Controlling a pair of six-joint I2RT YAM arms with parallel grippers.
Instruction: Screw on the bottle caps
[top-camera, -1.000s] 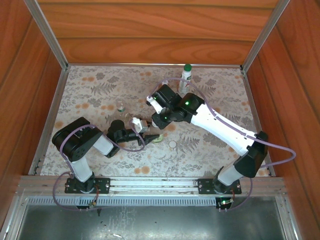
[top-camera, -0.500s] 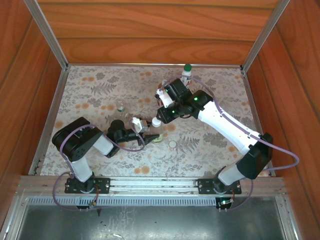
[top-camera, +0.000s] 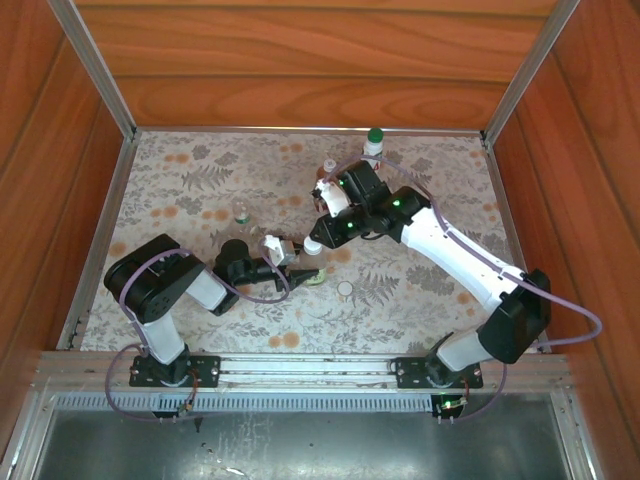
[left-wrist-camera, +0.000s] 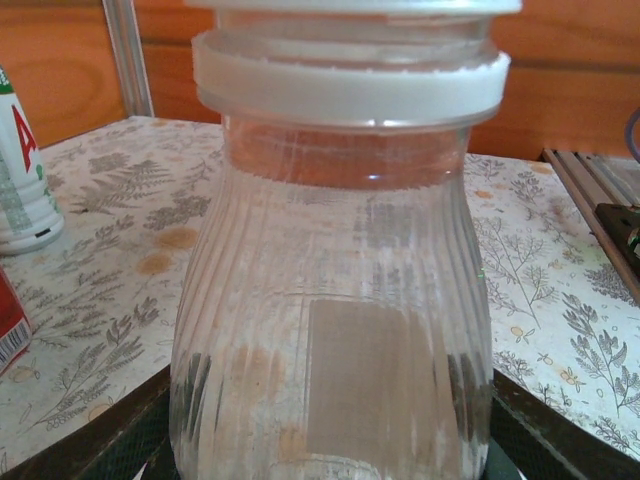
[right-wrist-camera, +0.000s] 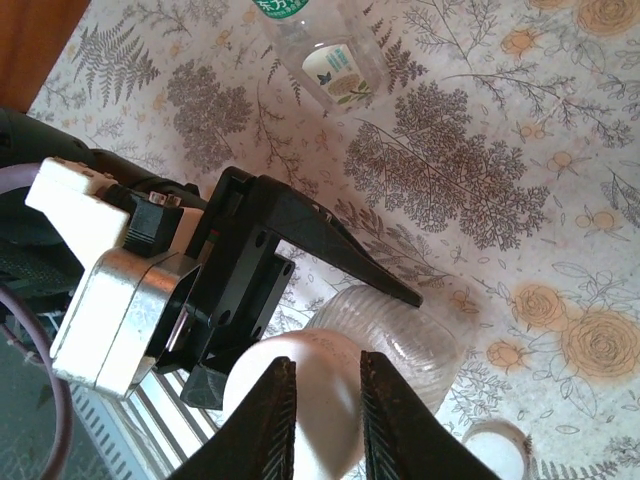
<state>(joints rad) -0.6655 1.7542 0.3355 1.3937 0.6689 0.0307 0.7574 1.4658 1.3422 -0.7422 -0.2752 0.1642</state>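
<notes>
Bottle (left-wrist-camera: 330, 330): clear, ribbed, bulbous, with a white neck ring; mid-table.
Left gripper (top-camera: 300, 262): black fingers clamp the bottle's lower sides.
Cap (right-wrist-camera: 315, 395): smooth white round, on the bottle's neck.
Right gripper (right-wrist-camera: 325, 368): fingers are over the cap.
Table (top-camera: 200, 180): fern-and-flower print.

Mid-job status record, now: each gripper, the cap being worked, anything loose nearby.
left gripper: shut on clear ribbed bottle, which stands upright
right gripper: part open over white cap
cap state: sitting on the bottle's neck; tightness cannot be told
loose cap: white, on the table beside the held bottle
green-capped bottle: upright at the far edge
</notes>
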